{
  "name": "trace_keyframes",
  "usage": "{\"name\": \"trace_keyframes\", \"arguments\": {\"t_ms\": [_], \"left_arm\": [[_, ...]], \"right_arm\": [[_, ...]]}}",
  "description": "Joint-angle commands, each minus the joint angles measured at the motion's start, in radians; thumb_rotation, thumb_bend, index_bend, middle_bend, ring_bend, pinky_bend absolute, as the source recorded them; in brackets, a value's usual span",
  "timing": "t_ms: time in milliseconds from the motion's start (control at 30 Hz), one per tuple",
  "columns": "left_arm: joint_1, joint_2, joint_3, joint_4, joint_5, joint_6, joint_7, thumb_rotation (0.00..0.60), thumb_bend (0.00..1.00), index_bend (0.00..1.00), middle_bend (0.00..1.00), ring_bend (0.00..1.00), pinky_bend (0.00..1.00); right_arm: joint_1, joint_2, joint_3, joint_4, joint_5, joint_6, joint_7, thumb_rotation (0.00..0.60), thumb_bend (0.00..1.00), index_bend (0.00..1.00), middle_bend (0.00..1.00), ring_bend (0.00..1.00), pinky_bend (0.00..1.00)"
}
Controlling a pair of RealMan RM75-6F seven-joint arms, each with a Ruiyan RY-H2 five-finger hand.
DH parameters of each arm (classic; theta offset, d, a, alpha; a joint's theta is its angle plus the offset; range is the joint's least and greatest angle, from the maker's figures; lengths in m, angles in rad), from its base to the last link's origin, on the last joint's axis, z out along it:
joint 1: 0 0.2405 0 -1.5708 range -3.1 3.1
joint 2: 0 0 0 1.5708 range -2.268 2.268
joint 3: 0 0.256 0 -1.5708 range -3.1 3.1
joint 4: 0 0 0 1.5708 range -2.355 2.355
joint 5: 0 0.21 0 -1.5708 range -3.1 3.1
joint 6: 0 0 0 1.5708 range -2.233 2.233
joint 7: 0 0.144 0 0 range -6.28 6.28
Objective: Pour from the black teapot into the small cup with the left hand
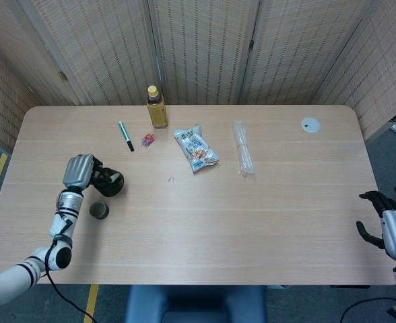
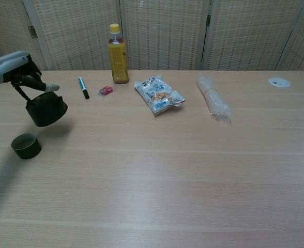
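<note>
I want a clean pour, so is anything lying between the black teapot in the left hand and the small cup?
Nothing visible does. The left hand holds the black teapot in the air, up and to the right of the small cup; only bare table lies between them. The pen lies farther back.

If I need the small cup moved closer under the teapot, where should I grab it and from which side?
Take the small cup by its rim and side wall, from above: it stands upright, open end up, low and round, with bare table all round. The left hand is busy holding the black teapot above the table behind it, so the open right hand is probably the one.
</note>
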Motion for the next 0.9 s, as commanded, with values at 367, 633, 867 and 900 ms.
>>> {"name": "trace_keyframes", "arguments": {"t_ms": [367, 633, 867, 900], "left_arm": [[-0.032, -0.069, 0.021, 0.124, 0.023, -0.04, -0.049, 0.365, 0.06, 1.0, 1.0, 0.9, 0.0], [-0.037, -0.108, 0.045, 0.196, 0.05, -0.027, -0.032, 0.363, 0.06, 1.0, 1.0, 0.88, 0.0], [-0.036, -0.132, 0.061, 0.228, 0.074, -0.014, -0.027, 0.362, 0.06, 0.97, 1.0, 0.86, 0.0], [-0.036, -0.134, 0.063, 0.229, 0.078, -0.013, -0.026, 0.361, 0.07, 0.97, 1.0, 0.85, 0.0]], "right_arm": [[-0.001, -0.004, 0.0, 0.01, 0.005, -0.003, 0.008, 0.6, 0.36, 0.26, 0.27, 0.3, 0.06], [0.001, -0.008, 0.001, 0.014, 0.005, -0.006, 0.009, 0.6, 0.36, 0.26, 0.27, 0.3, 0.06], [0.001, -0.01, 0.0, 0.016, 0.007, -0.008, 0.009, 0.6, 0.36, 0.26, 0.27, 0.3, 0.06], [0.001, -0.011, 0.0, 0.016, 0.006, -0.007, 0.008, 0.6, 0.36, 0.26, 0.27, 0.3, 0.06]]}}
